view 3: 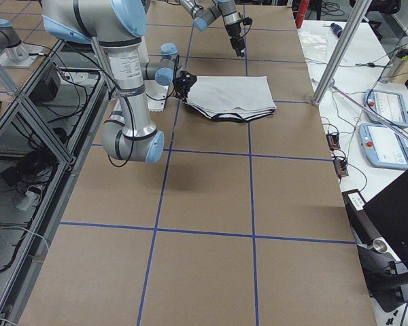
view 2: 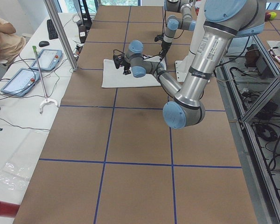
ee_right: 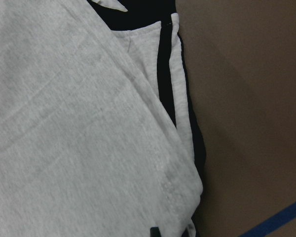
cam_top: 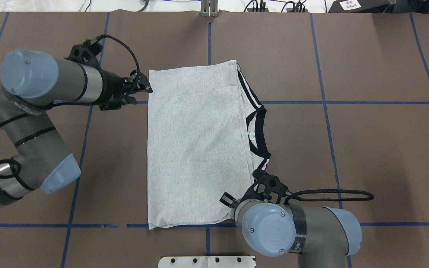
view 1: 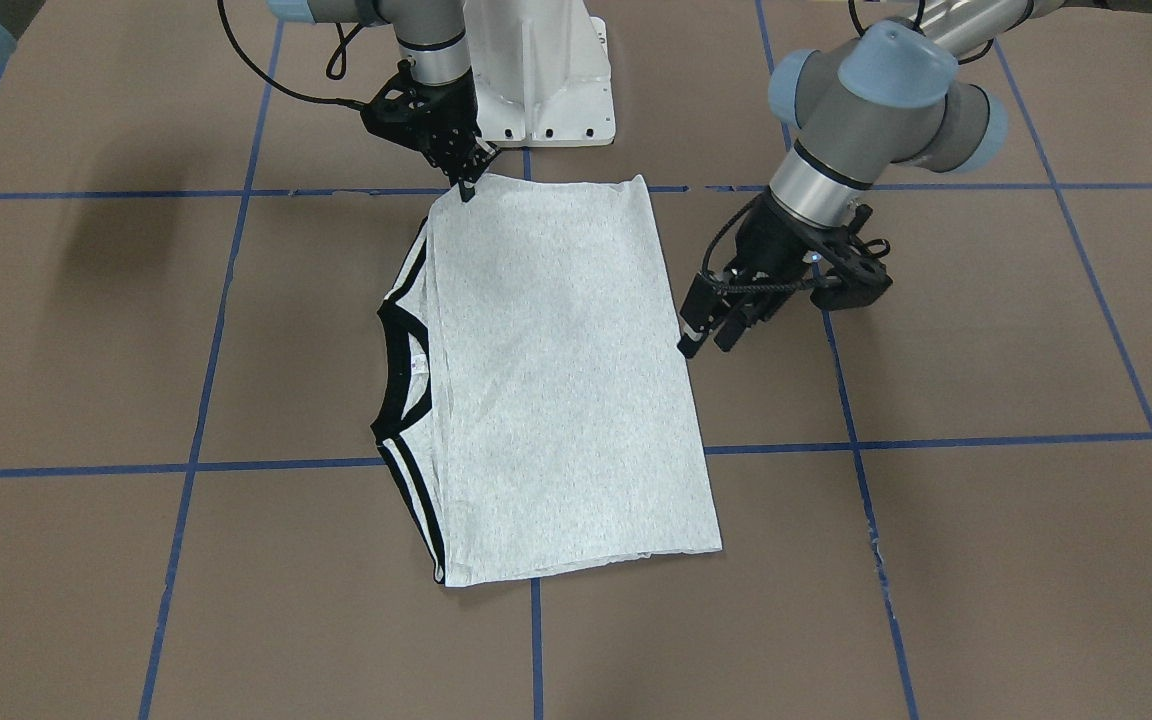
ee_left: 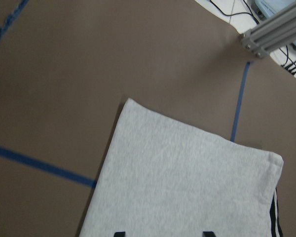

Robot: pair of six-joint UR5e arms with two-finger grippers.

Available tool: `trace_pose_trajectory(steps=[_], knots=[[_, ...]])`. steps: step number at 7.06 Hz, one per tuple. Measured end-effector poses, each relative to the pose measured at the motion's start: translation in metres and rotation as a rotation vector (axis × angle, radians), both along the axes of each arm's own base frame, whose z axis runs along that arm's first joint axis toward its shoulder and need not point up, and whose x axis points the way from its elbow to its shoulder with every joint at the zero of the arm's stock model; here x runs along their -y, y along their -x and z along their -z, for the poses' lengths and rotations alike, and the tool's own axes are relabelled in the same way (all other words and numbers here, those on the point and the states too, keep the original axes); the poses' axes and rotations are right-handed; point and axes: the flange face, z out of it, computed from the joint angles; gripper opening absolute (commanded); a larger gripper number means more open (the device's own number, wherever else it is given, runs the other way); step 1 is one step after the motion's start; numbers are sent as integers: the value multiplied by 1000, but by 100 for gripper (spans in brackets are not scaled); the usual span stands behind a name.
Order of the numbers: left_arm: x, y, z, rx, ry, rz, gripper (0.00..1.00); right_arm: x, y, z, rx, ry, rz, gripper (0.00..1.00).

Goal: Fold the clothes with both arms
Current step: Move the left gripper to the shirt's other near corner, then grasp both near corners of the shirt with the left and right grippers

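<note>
Bare table [view 1: 986, 330] lies all around the T-shirt [view 1: 556, 380]. The pedestal [view 1: 546, 80] stands near its robot-side edge, beside the right arm [view 1: 431, 48].

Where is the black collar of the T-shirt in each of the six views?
Front-facing: the collar is midway along the shirt's left edge.
Overhead: midway along its right edge.
Exterior left: on the shirt's far side, too small to tell.
Exterior right: on the shirt's near edge, centre.
Left wrist: not in it.
Right wrist: probably the black patch at the top.
Shared landmark: the grey T-shirt itself.
</note>
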Motion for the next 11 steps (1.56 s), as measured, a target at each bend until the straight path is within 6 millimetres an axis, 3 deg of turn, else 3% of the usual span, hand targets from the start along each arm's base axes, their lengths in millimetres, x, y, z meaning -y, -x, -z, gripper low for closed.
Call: trace_pose_trajectory(steps=[3, 5, 7, 9, 10, 11], knots=[[-141, -45, -30, -31, 179, -66, 69, -12, -1, 3, 7, 12, 9, 0], [-213, -72, -45, -18, 273, -103, 69, -13, -2, 3, 7, 14, 9, 0], [-249, -91, -53, 19, 318, -122, 66, -15, -1, 2, 7, 14, 12, 0], [-265, -99, -57, 48, 337, -137, 59, -16, -1, 3, 8, 13, 15, 0], [-268, -101, -60, 59, 340, -141, 50, -16, -1, 4, 10, 13, 15, 0], [-271, -102, -62, 68, 342, -143, 18, -16, -2, 4, 12, 13, 16, 0]])
